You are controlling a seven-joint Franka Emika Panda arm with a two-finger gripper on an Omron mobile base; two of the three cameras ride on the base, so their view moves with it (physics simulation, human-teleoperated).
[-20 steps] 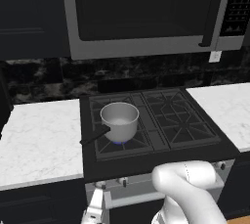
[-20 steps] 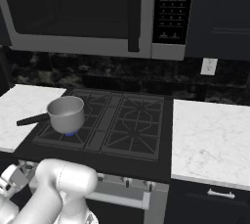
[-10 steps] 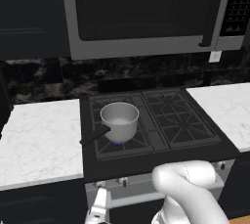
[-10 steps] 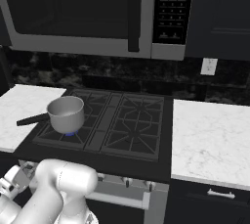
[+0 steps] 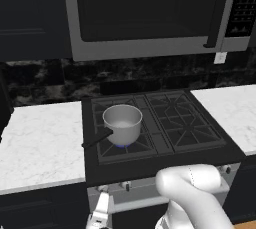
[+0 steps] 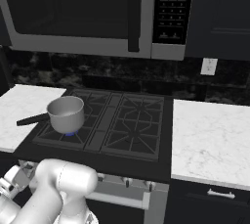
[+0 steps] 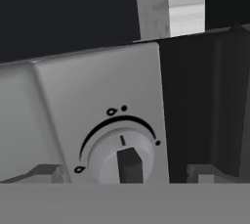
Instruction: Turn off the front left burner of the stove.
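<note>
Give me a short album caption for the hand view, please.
Close on a round stove knob on the steel front panel, one dark fingertip in front of it.

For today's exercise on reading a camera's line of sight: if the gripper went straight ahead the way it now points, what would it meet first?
Most likely the silver knob on the stove's steel front panel, which sits dead ahead between the open jaws of the gripper. How far off it is cannot be judged.
</note>
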